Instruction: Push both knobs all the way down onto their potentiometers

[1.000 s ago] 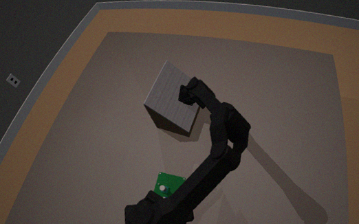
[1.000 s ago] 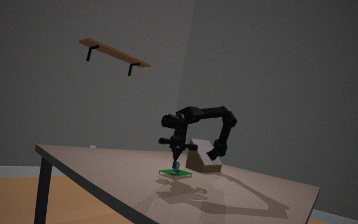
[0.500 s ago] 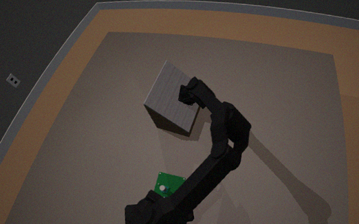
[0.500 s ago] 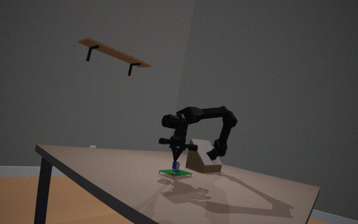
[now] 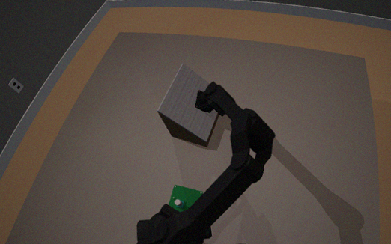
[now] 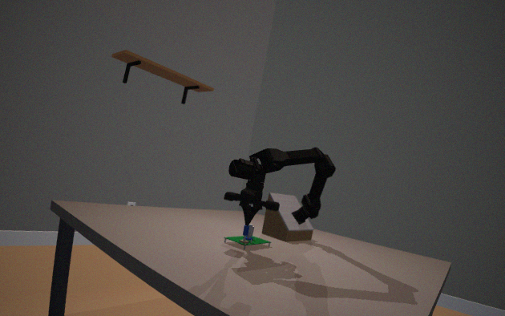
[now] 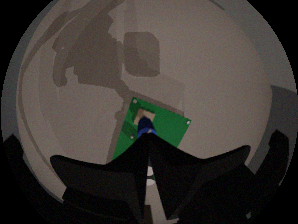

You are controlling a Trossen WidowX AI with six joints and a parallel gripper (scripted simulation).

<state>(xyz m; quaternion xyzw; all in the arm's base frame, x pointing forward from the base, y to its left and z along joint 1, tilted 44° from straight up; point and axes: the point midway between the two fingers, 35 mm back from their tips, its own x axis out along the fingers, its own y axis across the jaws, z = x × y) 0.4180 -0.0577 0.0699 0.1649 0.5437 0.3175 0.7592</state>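
The blue cylindrical knob [image 6: 245, 230] [image 7: 147, 132] stands upright over the green square circuit board [image 5: 190, 194] [image 6: 260, 241] [image 7: 170, 125], above a tan potentiometer body [image 6: 244, 241] [image 7: 149, 114] near one corner of that board. My black tapered fingers [image 6: 247, 224] are clenched on nothing, their tips together directly over the blue knob, touching it or only just above; I cannot tell which. Its long axis runs up from the board, roughly in line with my fingers, so what matters now is a straight press down that axis. Sideways drift could lever the potentiometer loose or let my tips slip off the rim.

The pale cylindrical knob [image 5: 177, 202] [image 6: 251, 234] stands on the same board, just beside the blue one. I judge that I am at the pushing step for the blue knob; whether either knob sits fully home I cannot make out.

The board's short legs rest on the grey-brown counter [image 5: 96, 167] [image 6: 160, 232] [image 7: 215, 75]. Well apart from the board is a grey-topped wedge block [image 5: 182, 103] [image 6: 274, 226], with the far end of my arm over its slope.
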